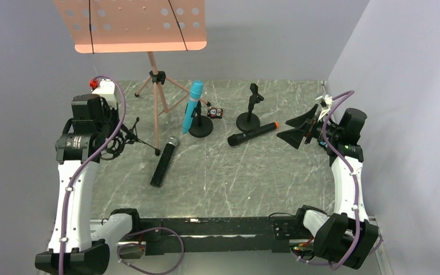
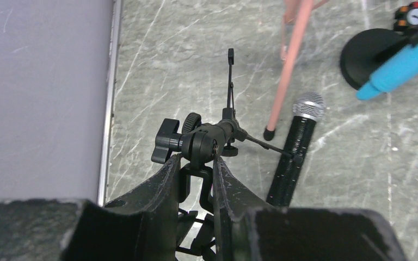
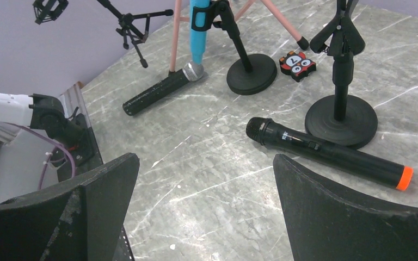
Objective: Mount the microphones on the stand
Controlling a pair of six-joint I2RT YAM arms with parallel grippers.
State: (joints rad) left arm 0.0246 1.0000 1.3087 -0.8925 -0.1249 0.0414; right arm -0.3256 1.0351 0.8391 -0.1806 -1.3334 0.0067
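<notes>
Grey marbled bench (image 1: 217,177), seen from above: the blue mic (image 1: 193,107) already sits in a round-base stand (image 1: 200,127), while the silver-head mic (image 1: 164,162) and orange-end mic (image 1: 252,133) lie flat. Here the left fingers (image 1: 117,143) grip the small tripod stand (image 1: 130,136), and the right fingers (image 1: 297,128) hang spread near the orange-end mic. Left wrist: the fingers pinch the tripod stand's swivel head, with the silver-head mic just to their right, untouched. Right wrist: the wide-open fingers hang short of the orange-end mic, which lies ahead, mostly beyond the right-hand one, apart from both and hard by the base of the empty stand (image 3: 326,117). The held tripod stand comes next: carry it on, then let it go.
</notes>
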